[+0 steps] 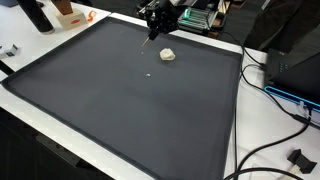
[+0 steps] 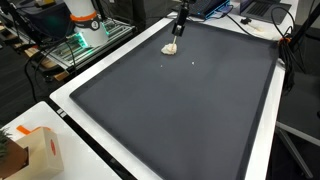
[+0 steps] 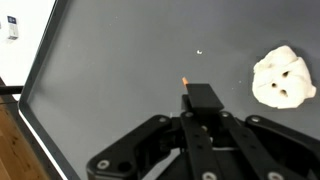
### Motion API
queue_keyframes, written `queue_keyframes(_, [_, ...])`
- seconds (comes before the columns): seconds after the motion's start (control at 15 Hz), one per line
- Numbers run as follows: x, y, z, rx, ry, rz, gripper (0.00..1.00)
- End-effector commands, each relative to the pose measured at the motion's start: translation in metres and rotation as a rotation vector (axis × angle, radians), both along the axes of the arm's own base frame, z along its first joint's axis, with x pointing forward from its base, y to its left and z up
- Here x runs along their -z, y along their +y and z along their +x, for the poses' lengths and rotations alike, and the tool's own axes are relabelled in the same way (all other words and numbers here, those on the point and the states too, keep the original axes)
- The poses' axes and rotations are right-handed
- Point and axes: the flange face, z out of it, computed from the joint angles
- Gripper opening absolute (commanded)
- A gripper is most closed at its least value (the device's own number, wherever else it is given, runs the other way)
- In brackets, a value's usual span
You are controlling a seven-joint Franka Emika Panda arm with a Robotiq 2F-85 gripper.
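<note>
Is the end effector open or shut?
Shut: in the wrist view the end effector is closed on a thin light tan stick.

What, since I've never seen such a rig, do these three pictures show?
They show one robot arm with a grasping tool at its end. Two pictures come from cameras standing outside the robot, looking across the table from different places. The third comes from a camera on the arm's wrist, looking past the tool. A dark mat covers most of the white table. On the mat lie a crumpled white lump and a tiny white speck. The tool is shut on a thin light tan stick, beside the lump and not touching it.
</note>
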Motion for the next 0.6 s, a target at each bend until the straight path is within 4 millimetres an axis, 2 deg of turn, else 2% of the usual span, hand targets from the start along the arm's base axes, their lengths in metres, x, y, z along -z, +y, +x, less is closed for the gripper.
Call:
queue_keyframes(0.0, [-0.018,-0.006,-0.012,-0.044,0.033,0.08,0.03])
queue_keyframes(0.53, [-0.046,-0.011,-0.019,-0.11,0.128,0.264,0.03])
